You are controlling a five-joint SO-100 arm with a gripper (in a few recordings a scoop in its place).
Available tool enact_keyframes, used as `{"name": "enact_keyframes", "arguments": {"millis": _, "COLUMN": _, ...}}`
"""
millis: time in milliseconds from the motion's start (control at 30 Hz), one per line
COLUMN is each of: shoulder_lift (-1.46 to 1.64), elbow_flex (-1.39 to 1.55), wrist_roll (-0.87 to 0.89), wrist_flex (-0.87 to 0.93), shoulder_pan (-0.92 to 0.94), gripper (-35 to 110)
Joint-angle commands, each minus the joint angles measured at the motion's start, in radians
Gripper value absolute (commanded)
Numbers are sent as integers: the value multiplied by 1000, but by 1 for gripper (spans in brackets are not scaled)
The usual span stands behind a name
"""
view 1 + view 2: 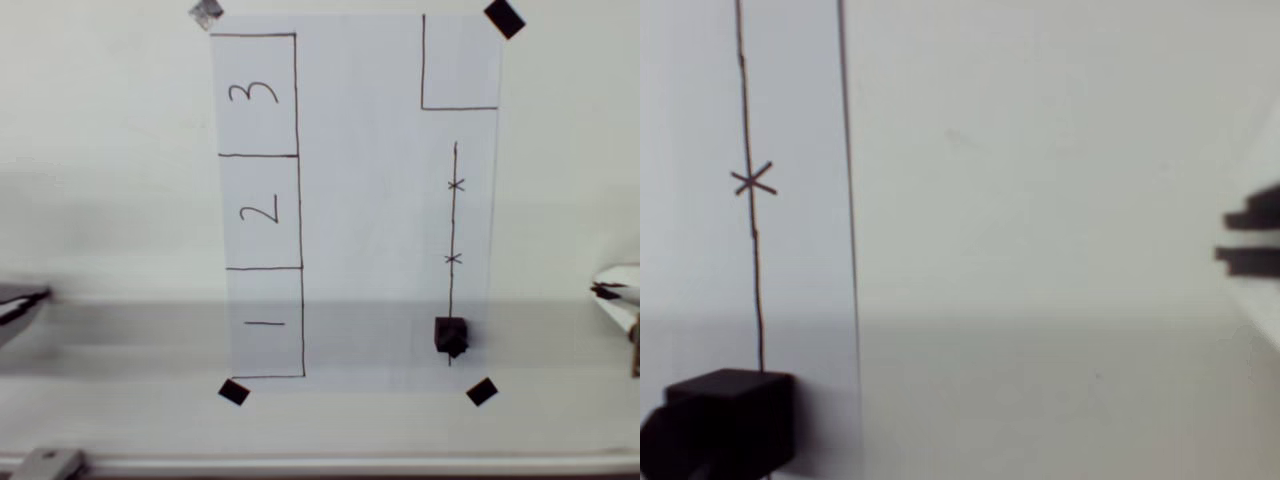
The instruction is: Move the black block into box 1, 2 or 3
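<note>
currently the black block (450,335) sits on the pen line (453,230), gripper closed and empty.

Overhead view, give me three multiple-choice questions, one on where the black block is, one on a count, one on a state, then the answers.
1. Where is the black block?
A. In box 3
B. At the near end of the pen line
C. In the unnumbered box

2. How many numbered boxes are on the paper?
A. Two
B. Three
C. Five

3. What does box 3 contain?
A. Only its numeral
B. The block
C. A tape square

Answers: B, the block sits on the line's lower end; B, boxes marked 1, 2, 3; A, only the handwritten 3 lies inside.
</note>
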Motion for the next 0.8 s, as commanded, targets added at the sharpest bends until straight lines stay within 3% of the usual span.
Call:
{"name": "enact_keyframes", "arguments": {"millis": 0, "shoulder_lift": 0, "elbow_flex": 11, "wrist_roll": -3, "wrist_flex": 15, "shoulder_pan": 3, "gripper": 1}}
{"name": "enact_keyframes", "arguments": {"millis": 767, "shoulder_lift": 0, "elbow_flex": 11, "wrist_roll": -48, "wrist_flex": 21, "shoulder_pan": -31, "gripper": 4}}
